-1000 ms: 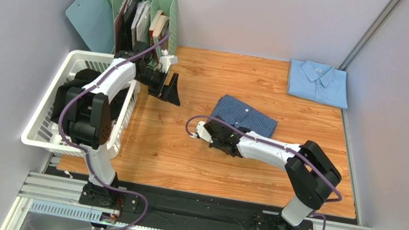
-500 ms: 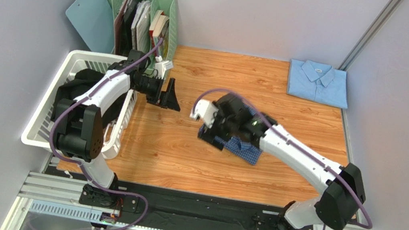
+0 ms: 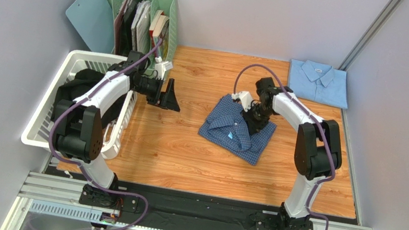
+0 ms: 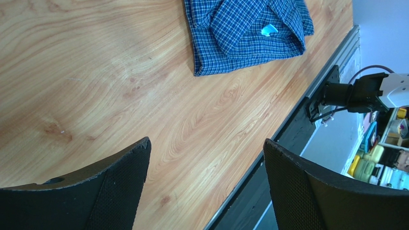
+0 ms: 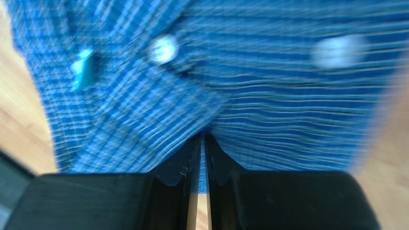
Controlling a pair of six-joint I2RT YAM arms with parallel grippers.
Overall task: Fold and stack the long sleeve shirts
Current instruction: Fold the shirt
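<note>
Two shirts lie apart. The checked shirt [image 3: 233, 134] sits directly under the right gripper [image 3: 253, 117], whose jaws are nearly closed and hold nothing. The pale shirt [image 3: 318, 82] waits beyond it, rightward. The left gripper [image 3: 171, 95], wide open and empty, is farther off.

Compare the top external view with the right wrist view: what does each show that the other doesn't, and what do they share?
Only top external: the pale blue shirt folded in the far right corner, the white basket, the green file rack, and the left gripper, open. Only right wrist: white buttons close up, and the two fingers nearly together, with no fabric between them. Both: the checked shirt with the right gripper on it.
</note>
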